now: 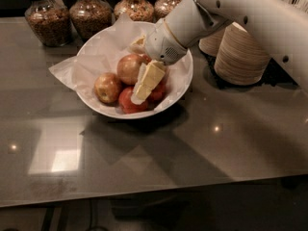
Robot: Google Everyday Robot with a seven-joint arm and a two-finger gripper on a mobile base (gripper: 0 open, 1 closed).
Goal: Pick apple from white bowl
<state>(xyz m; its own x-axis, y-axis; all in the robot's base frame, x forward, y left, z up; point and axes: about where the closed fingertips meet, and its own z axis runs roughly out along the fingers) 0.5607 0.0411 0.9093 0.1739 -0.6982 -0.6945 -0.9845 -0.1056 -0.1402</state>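
Note:
The white bowl [186,79], lined with crinkled white paper, stands on the dark glossy table at the back centre. The apple [127,67], the largest one, pale with a red blush, lies in the bowl's middle. A smaller yellowish-red apple [107,87] lies to its left, and deep-red apples [128,103] lie in front of it. My gripper [146,83] reaches down into the bowl from the upper right. It is just right of the apple, over the red apples, and hides part of them.
Several glass jars [90,14] of dry goods stand behind the bowl. Stacks of tan-sided paper bowls [240,57] stand to the right, partly behind my arm [250,13]. The table [154,153] stretches toward the front edge.

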